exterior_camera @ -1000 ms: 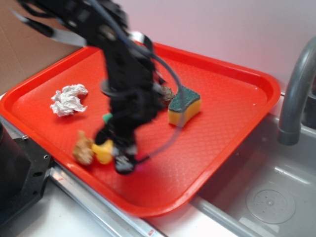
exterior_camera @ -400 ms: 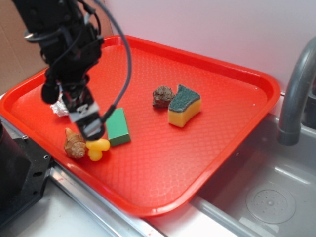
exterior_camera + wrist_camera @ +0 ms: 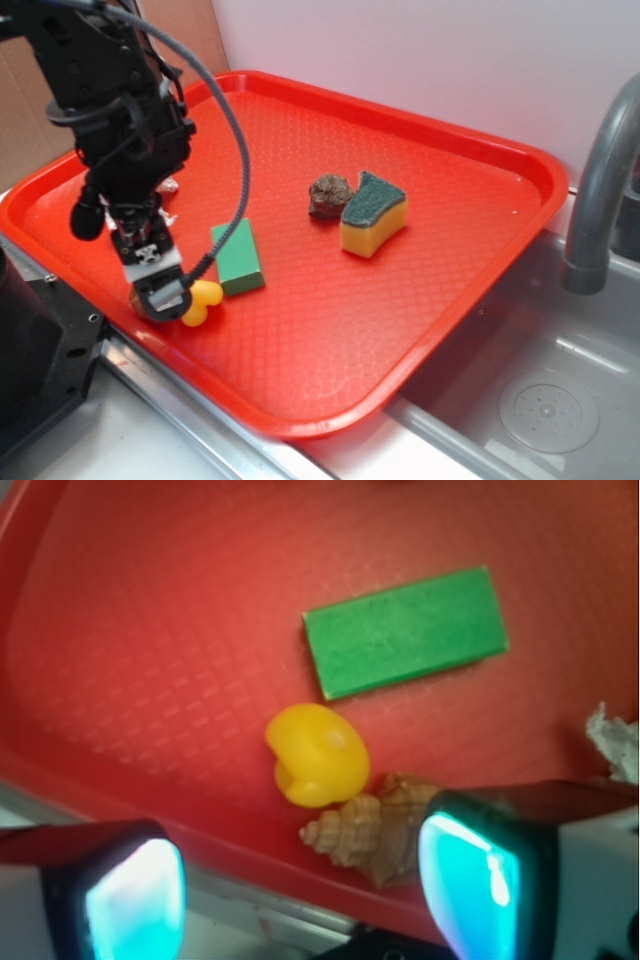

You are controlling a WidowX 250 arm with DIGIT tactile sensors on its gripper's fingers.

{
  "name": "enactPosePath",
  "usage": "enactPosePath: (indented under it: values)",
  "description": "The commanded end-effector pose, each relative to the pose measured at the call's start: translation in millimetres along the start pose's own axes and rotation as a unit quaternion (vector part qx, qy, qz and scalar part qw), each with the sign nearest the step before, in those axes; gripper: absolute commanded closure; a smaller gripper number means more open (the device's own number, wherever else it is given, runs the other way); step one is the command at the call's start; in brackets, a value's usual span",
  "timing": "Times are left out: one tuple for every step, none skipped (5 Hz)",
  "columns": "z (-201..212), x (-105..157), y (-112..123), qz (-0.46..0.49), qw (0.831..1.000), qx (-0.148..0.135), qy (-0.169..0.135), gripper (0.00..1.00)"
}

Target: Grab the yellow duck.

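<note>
The yellow duck lies on the red tray near its front left rim, touching a tan seashell. My gripper hangs open just above them, over the tray's rim, with nothing between its fingers. In the wrist view the duck sits ahead of the jaws and slightly left of centre; the right finger partly covers the seashell. In the exterior view the gripper hides most of the seashell.
A green block lies right behind the duck. A crumpled white paper peeks out at the left. A dark rock and a yellow sponge with green top sit mid-tray. Sink and faucet stand at right.
The arm swung from the tray's middle to the left, then came forward over the seashell and duck. The duck has shifted slightly against the seashell.
</note>
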State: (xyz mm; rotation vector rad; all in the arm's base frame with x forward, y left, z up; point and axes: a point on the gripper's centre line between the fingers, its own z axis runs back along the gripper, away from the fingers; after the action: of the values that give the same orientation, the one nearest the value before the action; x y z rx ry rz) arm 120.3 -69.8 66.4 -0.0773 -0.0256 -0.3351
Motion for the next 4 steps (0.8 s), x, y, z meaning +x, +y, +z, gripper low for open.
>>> enactPosePath:
  values:
    - [-35, 11, -14, -0.03, 0.999, -0.019, 0.022, 0.0]
    - [-49, 8, -19, -0.031, 0.998, -0.022, 0.047, 0.0]
    - [-50, 6, -21, -0.025, 0.998, -0.018, 0.053, 1.0]
    - [-35, 9, -19, -0.032, 0.998, -0.011, 0.047, 1.0]
